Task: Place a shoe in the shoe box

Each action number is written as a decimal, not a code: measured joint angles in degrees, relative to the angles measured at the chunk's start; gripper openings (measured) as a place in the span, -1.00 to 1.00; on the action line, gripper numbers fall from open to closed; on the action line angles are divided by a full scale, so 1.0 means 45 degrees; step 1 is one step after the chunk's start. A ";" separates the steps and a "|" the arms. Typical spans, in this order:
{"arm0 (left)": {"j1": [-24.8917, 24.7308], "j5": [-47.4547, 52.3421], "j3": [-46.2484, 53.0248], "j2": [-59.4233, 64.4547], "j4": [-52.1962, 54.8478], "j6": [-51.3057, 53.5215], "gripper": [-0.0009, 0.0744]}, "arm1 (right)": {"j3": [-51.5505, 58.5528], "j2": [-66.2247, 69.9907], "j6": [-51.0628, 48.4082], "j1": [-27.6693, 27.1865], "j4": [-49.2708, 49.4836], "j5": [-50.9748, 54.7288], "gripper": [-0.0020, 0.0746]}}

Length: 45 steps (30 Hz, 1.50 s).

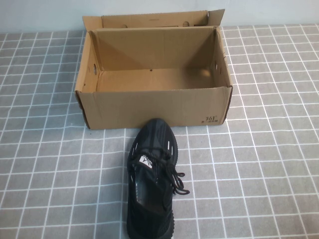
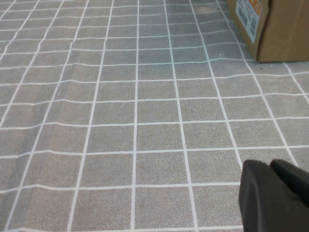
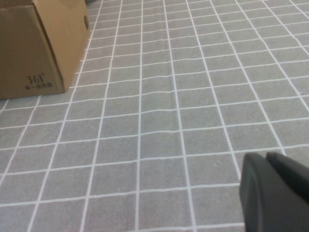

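Note:
The black knit shoe (image 1: 151,181) lies on the checked cloth in the high view, toe pointing at the front wall of the shoe box (image 1: 154,107). The brown cardboard box stands open and empty, lid flap folded back, a small dark "361" print near its front right corner. The box corner also shows in the left wrist view (image 2: 275,29) and in the right wrist view (image 3: 41,46). My left gripper (image 2: 270,166) hangs shut over bare cloth, left of the box. My right gripper (image 3: 265,159) hangs shut over bare cloth, right of the box. Neither arm shows in the high view.
A grey cloth with a white grid (image 1: 269,164) covers the whole table. A pale wall (image 1: 45,15) runs behind the box.

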 joint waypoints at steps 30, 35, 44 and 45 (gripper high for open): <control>0.0000 0.0000 0.0000 0.0000 0.0000 0.0000 -0.98 | 0.0000 0.0000 0.0000 0.0000 0.1225 -0.1131 -0.99; 0.0000 0.0000 0.0000 0.0000 0.0000 0.0000 -0.98 | 0.0000 0.0000 0.0000 0.0000 0.3576 -0.2223 -0.99; 0.0000 0.0000 0.0000 0.0000 0.0000 0.0000 -0.98 | 0.0000 0.0000 0.0000 0.0000 0.6856 -0.2454 -0.99; 0.0000 0.0000 0.0000 0.0000 0.0000 0.0000 -0.98 | 0.0000 0.0000 0.0000 0.0000 0.7125 -0.2197 -0.99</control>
